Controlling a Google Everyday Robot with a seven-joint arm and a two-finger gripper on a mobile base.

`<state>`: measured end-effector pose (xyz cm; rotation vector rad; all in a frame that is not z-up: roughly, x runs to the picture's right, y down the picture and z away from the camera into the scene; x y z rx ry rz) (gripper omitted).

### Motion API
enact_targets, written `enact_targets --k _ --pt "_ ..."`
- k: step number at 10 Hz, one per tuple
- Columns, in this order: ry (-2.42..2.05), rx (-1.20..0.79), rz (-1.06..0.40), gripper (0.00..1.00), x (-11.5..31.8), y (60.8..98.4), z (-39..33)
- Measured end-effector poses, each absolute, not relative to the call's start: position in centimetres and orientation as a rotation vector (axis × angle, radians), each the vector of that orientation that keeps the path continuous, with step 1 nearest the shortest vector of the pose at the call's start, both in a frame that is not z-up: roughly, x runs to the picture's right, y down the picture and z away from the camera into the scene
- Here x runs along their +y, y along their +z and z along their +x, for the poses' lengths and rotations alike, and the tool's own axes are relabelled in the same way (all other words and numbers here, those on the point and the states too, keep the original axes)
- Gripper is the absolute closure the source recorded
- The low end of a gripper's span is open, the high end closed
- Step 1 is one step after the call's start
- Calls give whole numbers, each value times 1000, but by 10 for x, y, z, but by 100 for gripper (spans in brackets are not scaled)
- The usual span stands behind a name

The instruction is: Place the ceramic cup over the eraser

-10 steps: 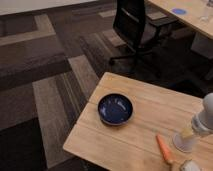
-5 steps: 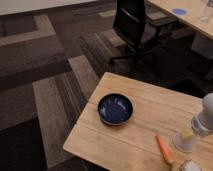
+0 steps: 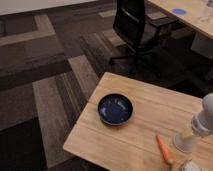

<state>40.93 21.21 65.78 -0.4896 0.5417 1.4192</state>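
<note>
The ceramic cup [image 3: 183, 143] is a small cream cup at the right side of the wooden table [image 3: 145, 102], standing on or just above the tabletop. My gripper [image 3: 194, 131] is well above the table. The eraser is not in view. An orange carrot-like stick [image 3: 164, 148] lies just left of the cup. A dark blue bowl [image 3: 115, 109] sits farther left, near the middle of the table.
A pale object [image 3: 189, 165] shows at the bottom edge, right of the stick's lower end. A black office chair [image 3: 135, 27] stands beyond the table on striped carpet. Another table [image 3: 187, 15] with a blue disc is at the top right.
</note>
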Motion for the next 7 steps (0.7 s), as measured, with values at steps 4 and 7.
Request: enact_targets --k 4,7 --pt "1419 543 -491 20 213 658 410" --pt "1419 544 -491 20 213 658 410"
